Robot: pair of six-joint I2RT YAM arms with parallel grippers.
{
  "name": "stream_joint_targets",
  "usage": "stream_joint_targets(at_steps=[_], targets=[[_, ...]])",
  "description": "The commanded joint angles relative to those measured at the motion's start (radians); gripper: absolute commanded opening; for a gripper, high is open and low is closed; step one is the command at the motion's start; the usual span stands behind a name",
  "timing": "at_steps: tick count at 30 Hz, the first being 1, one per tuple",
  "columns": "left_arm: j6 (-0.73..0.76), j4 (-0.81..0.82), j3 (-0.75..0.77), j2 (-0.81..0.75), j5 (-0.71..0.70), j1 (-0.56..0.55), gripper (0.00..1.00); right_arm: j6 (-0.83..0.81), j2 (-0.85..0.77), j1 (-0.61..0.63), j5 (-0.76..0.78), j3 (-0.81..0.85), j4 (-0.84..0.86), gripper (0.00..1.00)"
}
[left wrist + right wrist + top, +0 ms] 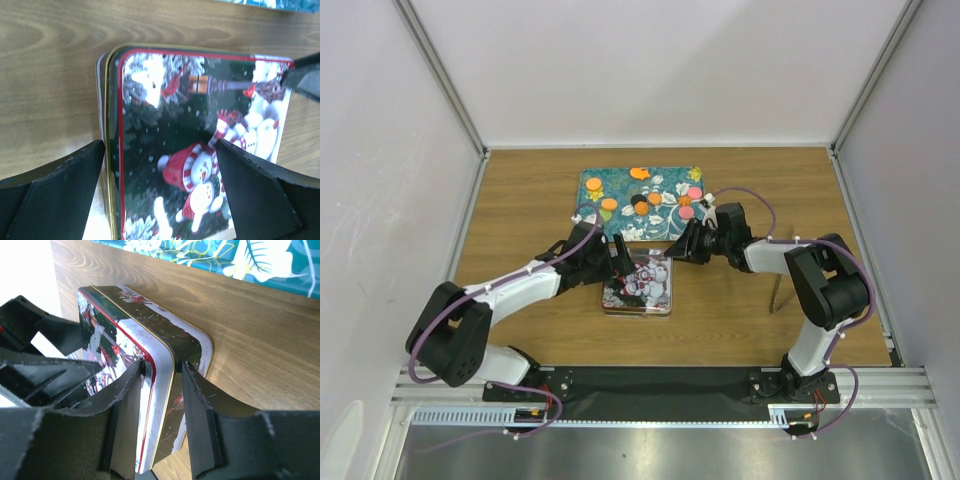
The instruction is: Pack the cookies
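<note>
The cookies (594, 183) lay scattered on the teal flowered tray (665, 176) at the far middle of the worktop (520, 200). Most were orange, with a couple of pink ones toward the tray's right side and a dark one near its centre. None were in either hand.

Just near of the tray, with a strip of bare wood between them, sat a rectangular tin (638, 285). Its lid, printed with snowmen, was on, and seemed to sit slightly off the base along the left edge.

The left hand (160, 150) reached in from the left with its fingers spread wide. One finger stood at the tin's left edge and the other was over the printed lid; whether either touched the metal could not be told.

The right hand (165, 367) came in from the right. Its fingers were drawn close together and clamped on the tin's right edge, one pad pressed on the lid's top by the red border and the other against the side wall.
</note>
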Motion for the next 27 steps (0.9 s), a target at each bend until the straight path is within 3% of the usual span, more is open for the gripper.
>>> stream_joint_targets(at_steps=[1,13,20,27], targets=[[-0.015,-0.023,-0.013,-0.059,0.000,-0.012,1.00,-0.060,0.044,-0.006,0.093,0.003,-0.128,0.31],[0.039,-0.175,0.092,-0.209,-0.168,0.030,1.00,-0.174,-0.011,-0.022,0.094,0.206,-0.352,0.46],[-0.026,-0.089,0.034,-0.180,-0.166,0.079,0.99,-0.218,0.027,-0.008,0.076,0.295,-0.422,0.54],[-0.096,0.110,-0.038,0.001,-0.152,0.125,0.91,-0.232,0.055,0.036,0.087,0.325,-0.471,0.54]])
